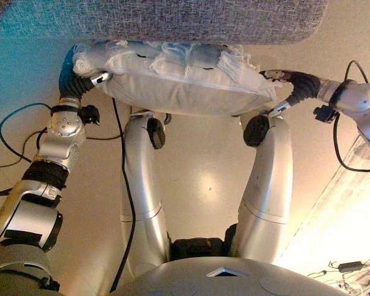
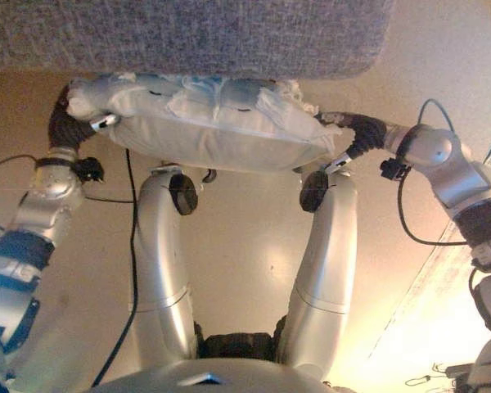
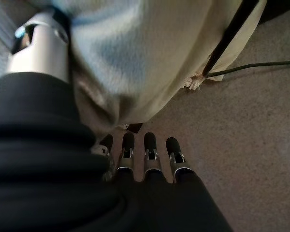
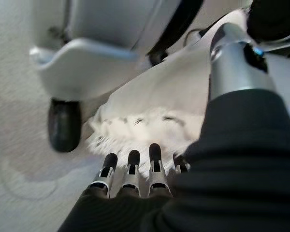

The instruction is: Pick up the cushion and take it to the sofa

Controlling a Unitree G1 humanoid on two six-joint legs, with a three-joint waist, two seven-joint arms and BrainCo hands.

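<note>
- Nearest my head camera is my own grey body, at 6 o'clock; beyond it bare beige floor (image 1: 203,179) runs between my legs up to the centre of the view, with my arms further out on both sides.
- At 5 o'clock, a pale strip of patterned rug or mat (image 1: 351,203) cuts in along the floor's right edge, with small cluttered items (image 1: 351,271) at the corner that I cannot make out.
- The white cushion (image 1: 185,83) is across 12 o'clock, between my two open hands, not yet held.
- My left hand (image 1: 89,77) is at 10 o'clock on the cushion's left end. In its wrist view the fingers (image 3: 150,145) lie straight and relaxed under the fabric, the thumb up against the cushion's side, so I read it as open around that end, not yet carrying.
- My right hand (image 2: 352,131) is at 2 o'clock on the cushion's right end. Its wrist view shows the fingers (image 4: 130,162) straight, side by side, reaching to the cushion's fringed edge (image 4: 135,130); again open, no curl.
- The sofa (image 1: 166,18), grey woven fabric, fills the top edge at 12 o'clock. The cushion's far edge sits right at the sofa's front edge; I cannot tell whether they touch.
- The cushion's near edge, with its seam, sags toward me.
</note>
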